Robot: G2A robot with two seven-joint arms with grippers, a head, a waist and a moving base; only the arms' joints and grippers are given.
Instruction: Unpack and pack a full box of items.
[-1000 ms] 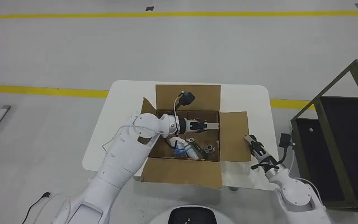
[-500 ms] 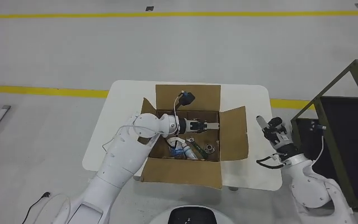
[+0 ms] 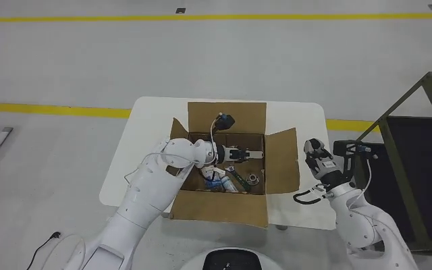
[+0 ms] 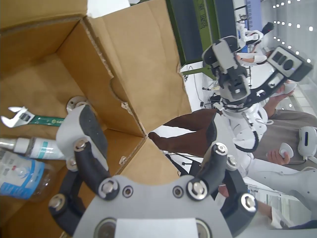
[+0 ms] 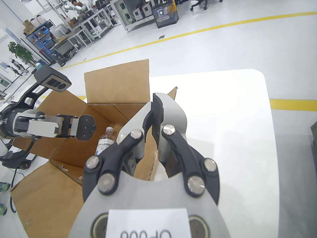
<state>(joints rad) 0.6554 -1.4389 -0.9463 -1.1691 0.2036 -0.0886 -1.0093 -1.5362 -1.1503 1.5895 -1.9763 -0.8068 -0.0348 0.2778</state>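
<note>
Hovering open-jawed over the box [image 3: 226, 116], the left gripper [image 3: 253, 154] should pinch the probably light, slippery bottle [image 4: 22, 177] mid-body; the right gripper [image 5: 156, 110] is clenched, empty.

Clad in glossy white shells along both arms, rounded at every joint. On the left gripper [image 4: 148, 122]: white fingers [image 4: 70, 127] faced with black pads [image 4: 91, 125], black link bars, round silver screws, a grey base plate with a white label. Topped by a black camera bracket [image 3: 225, 121] over the box [image 3: 216, 206], fed by a thin pale cable. On the right gripper [image 5: 154, 107]: same black links, silver screws and grey plate, label printed in black; black cable loop [image 3: 305, 198] just beside the box's side flap.
</note>
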